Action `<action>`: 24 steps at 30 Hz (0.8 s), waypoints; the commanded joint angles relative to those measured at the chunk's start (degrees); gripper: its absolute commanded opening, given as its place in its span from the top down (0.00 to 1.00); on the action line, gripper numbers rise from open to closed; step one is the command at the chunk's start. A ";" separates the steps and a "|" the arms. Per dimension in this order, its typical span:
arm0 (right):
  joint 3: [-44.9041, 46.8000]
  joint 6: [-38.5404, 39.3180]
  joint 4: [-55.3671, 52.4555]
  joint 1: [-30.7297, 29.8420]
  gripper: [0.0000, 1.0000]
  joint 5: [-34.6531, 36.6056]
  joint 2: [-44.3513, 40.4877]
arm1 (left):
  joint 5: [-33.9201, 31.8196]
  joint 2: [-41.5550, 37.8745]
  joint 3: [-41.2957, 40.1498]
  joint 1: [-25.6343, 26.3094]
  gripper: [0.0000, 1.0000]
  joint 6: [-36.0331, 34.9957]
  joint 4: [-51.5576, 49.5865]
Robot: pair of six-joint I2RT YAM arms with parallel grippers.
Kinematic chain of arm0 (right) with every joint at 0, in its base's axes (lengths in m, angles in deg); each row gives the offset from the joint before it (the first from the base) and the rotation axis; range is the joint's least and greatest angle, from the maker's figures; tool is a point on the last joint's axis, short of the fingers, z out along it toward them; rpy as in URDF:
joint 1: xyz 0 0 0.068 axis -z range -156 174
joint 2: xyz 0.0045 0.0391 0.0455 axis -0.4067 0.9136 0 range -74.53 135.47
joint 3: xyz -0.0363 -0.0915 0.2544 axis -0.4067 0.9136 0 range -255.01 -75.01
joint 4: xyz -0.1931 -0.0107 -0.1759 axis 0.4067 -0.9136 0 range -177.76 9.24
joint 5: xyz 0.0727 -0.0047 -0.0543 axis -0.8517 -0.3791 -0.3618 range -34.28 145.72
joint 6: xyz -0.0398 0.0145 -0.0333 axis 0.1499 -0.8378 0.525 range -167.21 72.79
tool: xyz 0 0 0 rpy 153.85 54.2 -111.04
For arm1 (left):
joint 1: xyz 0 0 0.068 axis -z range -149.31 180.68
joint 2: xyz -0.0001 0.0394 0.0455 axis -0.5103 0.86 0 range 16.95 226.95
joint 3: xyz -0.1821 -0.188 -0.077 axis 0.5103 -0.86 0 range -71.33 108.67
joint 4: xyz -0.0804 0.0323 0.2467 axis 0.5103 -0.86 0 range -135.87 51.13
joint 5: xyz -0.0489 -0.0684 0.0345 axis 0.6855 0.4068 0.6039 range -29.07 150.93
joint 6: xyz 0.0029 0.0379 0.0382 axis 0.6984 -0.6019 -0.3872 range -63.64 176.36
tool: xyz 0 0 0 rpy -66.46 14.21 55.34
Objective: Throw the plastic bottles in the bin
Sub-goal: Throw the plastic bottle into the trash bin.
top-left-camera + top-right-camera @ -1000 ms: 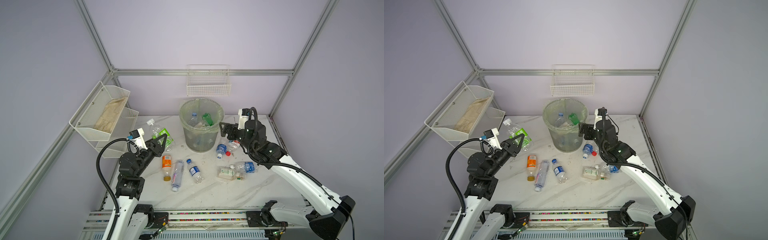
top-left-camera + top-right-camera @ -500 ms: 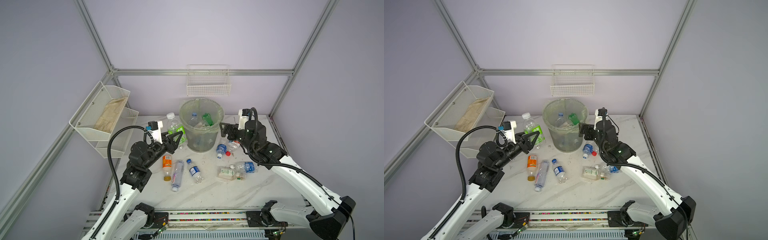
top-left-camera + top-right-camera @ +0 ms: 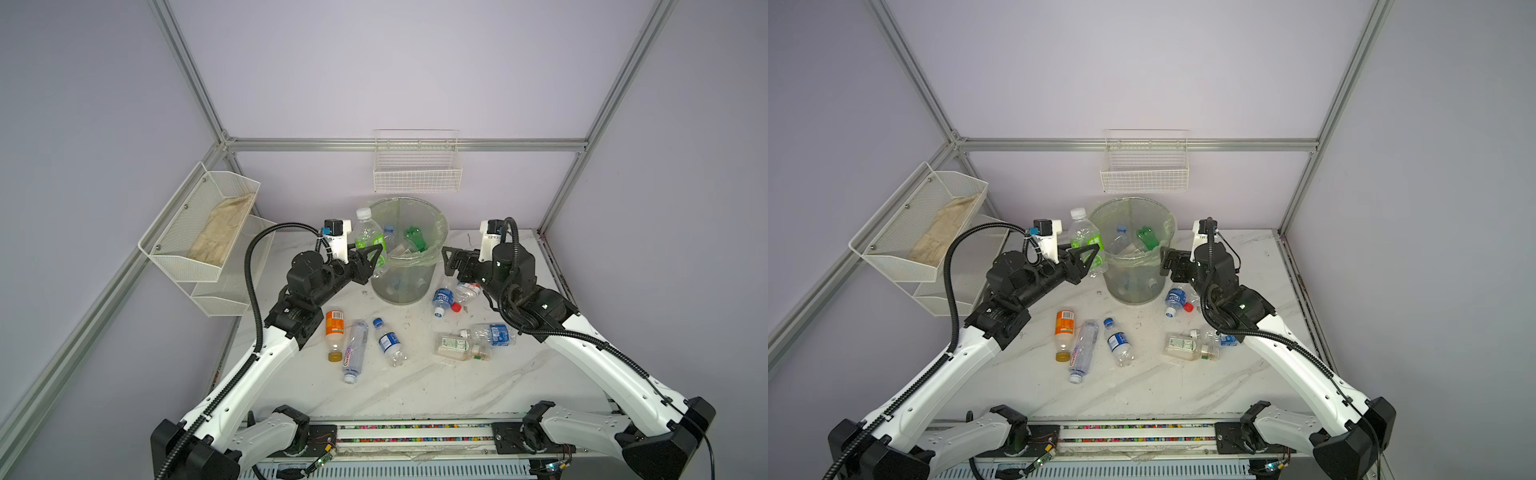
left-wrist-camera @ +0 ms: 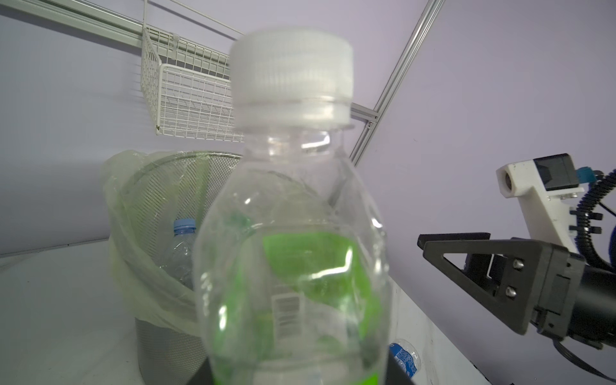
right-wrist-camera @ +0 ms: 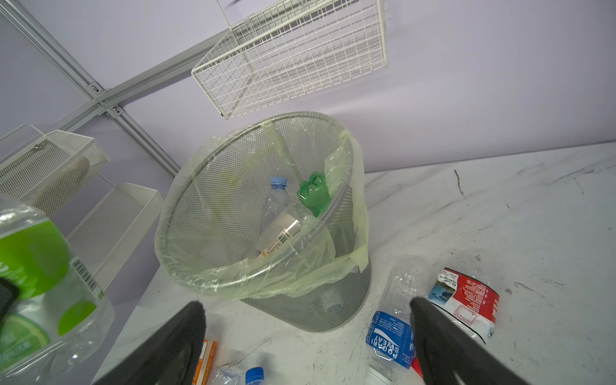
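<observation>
White marble counter (image 3: 415,395) carries everything. On the left wall: white mesh shelf (image 3: 183,257), 2 tiers, w/ a tan cloth (image 3: 220,232) in the top one. Bin (image 3: 405,286) stands upright at far centre of the counter, grey mesh w/ pale green liner. Inside it are a green-tinted bottle (image 3: 415,239) & a blue-cap bottle (image 3: 389,239), plus others too dim to sort out. White wire basket (image 3: 417,178) hangs on the far wall above it. Left gripper (image 3: 377,253) is clamped on the lower body of the green-label bottle (image 3: 368,232), which is upright & off the counter, white cap up, just left of the bin's rim & outside it. Right gripper (image 3: 451,262) has its jaws spread wide w/ nothing between them, hovering just right of the bin approx. at rim height. Loose on the counter below it: Pocari bottle (image 3: 442,298) & crushed red-label bottle (image 3: 467,289), close together. Nearer, on the right: blue-label bottle (image 3: 492,334) just beside white-label bottle (image 3: 457,347). Centre-left: orange-label bottle (image 3: 334,332), pink-label bottle (image 3: 354,353) & small blue-cap bottle (image 3: 388,343), all lying down.
</observation>
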 commanded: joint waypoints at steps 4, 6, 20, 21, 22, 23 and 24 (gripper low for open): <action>-0.63 0.81 -1.79 0.26 0.03 1.98 -2.10 | -3.00 7.32 14.35 1.13 1.00 -4.60 0.69; -0.71 0.77 -2.04 0.26 0.03 1.92 -2.38 | -3.39 11.35 19.17 1.26 1.00 -5.39 -1.61; 0.44 1.15 -3.83 0.43 0.03 4.27 -5.50 | -11.95 15.21 32.76 6.61 0.00 -9.69 -16.26; 0.42 1.12 -3.82 0.43 0.03 4.12 -5.21 | -12.04 13.53 31.91 6.71 0.00 -9.60 -15.55; 0.41 0.95 -3.75 0.43 0.03 3.92 -4.86 | -12.22 12.16 31.34 6.84 0.00 -9.68 -15.53; 0.35 0.86 -3.66 0.43 0.03 3.79 -4.47 | -12.46 10.95 30.89 6.90 0.00 -9.69 -15.74; 0.34 0.73 -3.58 0.43 0.03 3.57 -4.26 | -12.74 9.77 30.32 6.89 0.00 -9.56 -15.90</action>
